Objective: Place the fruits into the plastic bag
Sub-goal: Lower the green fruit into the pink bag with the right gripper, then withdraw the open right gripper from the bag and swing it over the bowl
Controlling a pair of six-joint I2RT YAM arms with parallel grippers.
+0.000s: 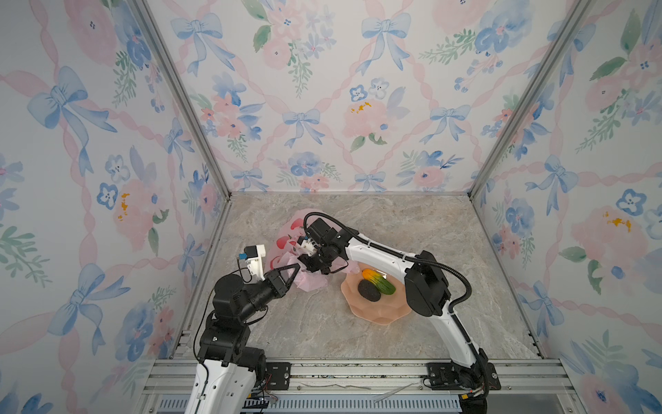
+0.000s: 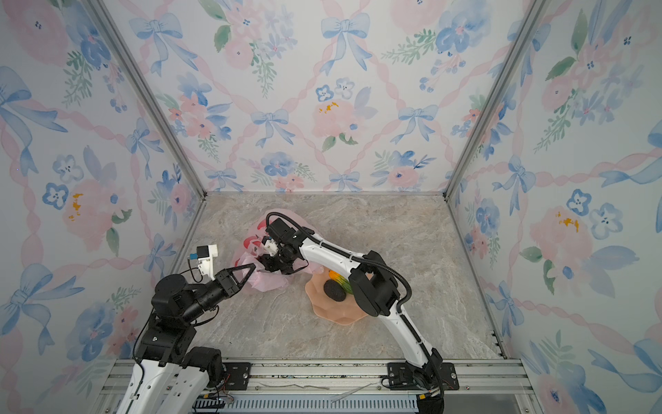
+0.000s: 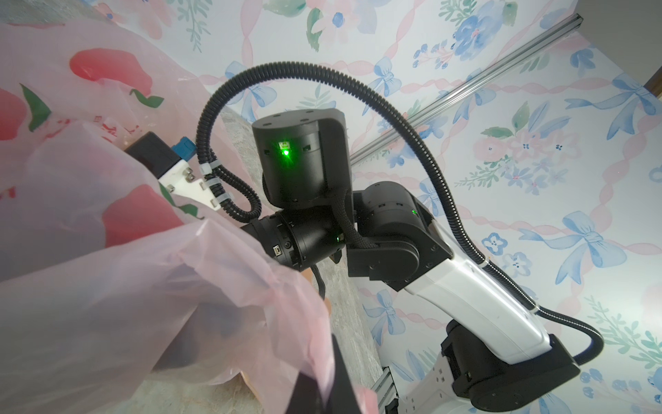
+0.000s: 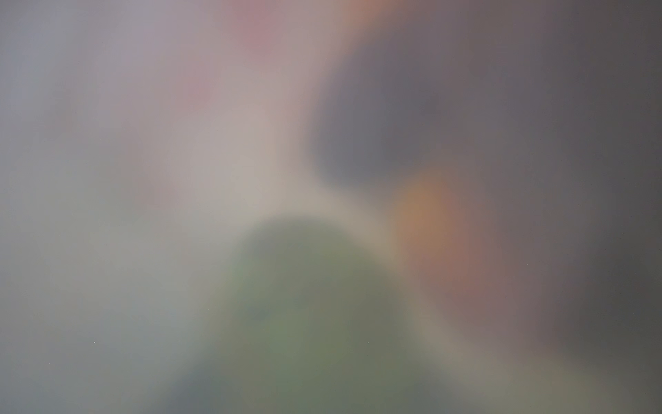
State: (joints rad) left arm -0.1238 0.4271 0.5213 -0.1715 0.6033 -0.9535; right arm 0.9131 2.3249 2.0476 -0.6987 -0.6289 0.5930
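Note:
The pink plastic bag point(image 1: 317, 283) point(image 2: 272, 285) lies crumpled left of the table's middle. My left gripper point(image 1: 298, 267) point(image 3: 322, 392) is shut on a fold of its film at the near edge. My right gripper point(image 1: 311, 266) reaches down into the bag's mouth, and the film hides its fingertips. The right wrist view is a close blur with a green patch point(image 4: 304, 304), an orange-red one and a dark one. In both top views, two fruits lie in the peach bowl point(image 1: 376, 315): a black avocado point(image 1: 369, 290) point(image 2: 335, 291) and an orange-green papaya point(image 1: 379, 281) point(image 2: 338, 277).
The scalloped bowl stands right of the bag, partly under my right arm's elbow point(image 1: 426, 286). Marble tabletop point(image 1: 322, 333) lies between the bag and the front rail point(image 1: 358, 372). Floral walls close the back and both sides.

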